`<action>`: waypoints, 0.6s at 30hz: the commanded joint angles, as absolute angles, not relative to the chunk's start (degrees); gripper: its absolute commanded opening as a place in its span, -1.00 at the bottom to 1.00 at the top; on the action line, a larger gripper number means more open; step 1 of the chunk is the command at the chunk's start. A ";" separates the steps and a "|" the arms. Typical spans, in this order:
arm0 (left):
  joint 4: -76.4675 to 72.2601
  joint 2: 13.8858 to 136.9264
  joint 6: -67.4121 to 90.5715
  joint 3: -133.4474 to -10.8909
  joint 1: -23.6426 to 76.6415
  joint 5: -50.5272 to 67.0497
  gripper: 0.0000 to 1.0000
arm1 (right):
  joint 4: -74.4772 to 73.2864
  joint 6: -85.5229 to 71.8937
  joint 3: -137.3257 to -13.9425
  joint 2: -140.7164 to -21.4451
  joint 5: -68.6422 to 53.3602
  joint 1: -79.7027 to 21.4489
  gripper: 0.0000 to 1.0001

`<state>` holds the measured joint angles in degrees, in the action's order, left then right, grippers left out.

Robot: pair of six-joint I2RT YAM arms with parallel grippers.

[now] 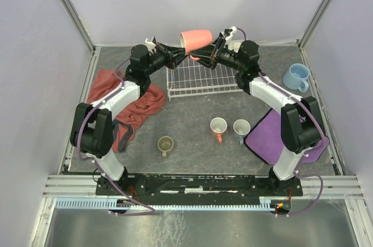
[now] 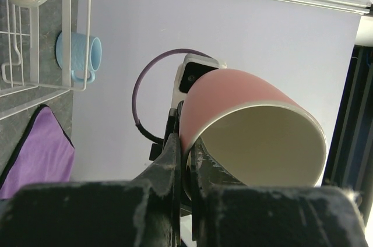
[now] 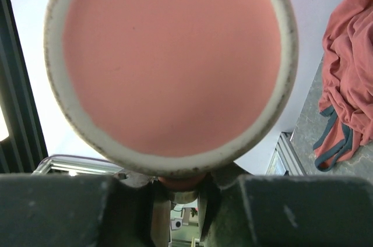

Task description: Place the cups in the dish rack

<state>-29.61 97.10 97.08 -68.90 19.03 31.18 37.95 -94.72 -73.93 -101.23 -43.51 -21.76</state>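
Mug point(image 1: 196, 38), salmon-orange, held in the air on its side above the far edge of the white wire dish rack point(image 1: 204, 78), gripped from both sides. We see the left end effector point(image 1: 182, 53) pinched shut on its wall at the rim, one finger inside and one outside. The right end effector point(image 1: 204, 56) is closed from the opposite side, low by the base, where a salmon piece that looks like the handle sits between its fingers. On the grey counter point(image 1: 186, 113), nearer the arm bases, stand an olive-green mug point(image 1: 165, 144), a white-and-orange mug point(image 1: 218, 126) and a grey-blue mug point(image 1: 241, 126). A light blue mug point(image 1: 297, 76) sits right of the rack. A red cloth point(image 1: 137, 104) lies left, a purple cloth point(image 1: 274, 136) right.
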 commanded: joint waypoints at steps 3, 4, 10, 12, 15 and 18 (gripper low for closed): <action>-35.16 92.64 94.18 -70.20 19.57 33.88 -0.65 | 34.40 -89.94 -79.07 -100.46 -40.32 -21.85 -0.99; -33.89 92.43 92.99 -70.18 19.26 33.78 -0.52 | 32.96 -88.87 -79.46 -100.28 -40.24 -21.88 -0.99; -25.09 90.02 84.88 -70.32 15.47 33.00 0.03 | 26.21 -84.03 -83.06 -101.12 -40.51 -21.25 -0.99; -21.17 88.90 81.69 -69.92 13.72 32.56 0.05 | 21.37 -80.21 -85.35 -101.61 -40.39 -20.75 -0.99; -12.35 87.54 74.18 -70.13 11.27 31.63 0.05 | 6.01 -69.31 -92.22 -102.73 -38.78 -20.05 -0.99; -1.08 87.37 63.89 -72.60 9.40 28.62 0.06 | -9.10 -57.99 -99.75 -104.56 -34.46 -19.93 -0.99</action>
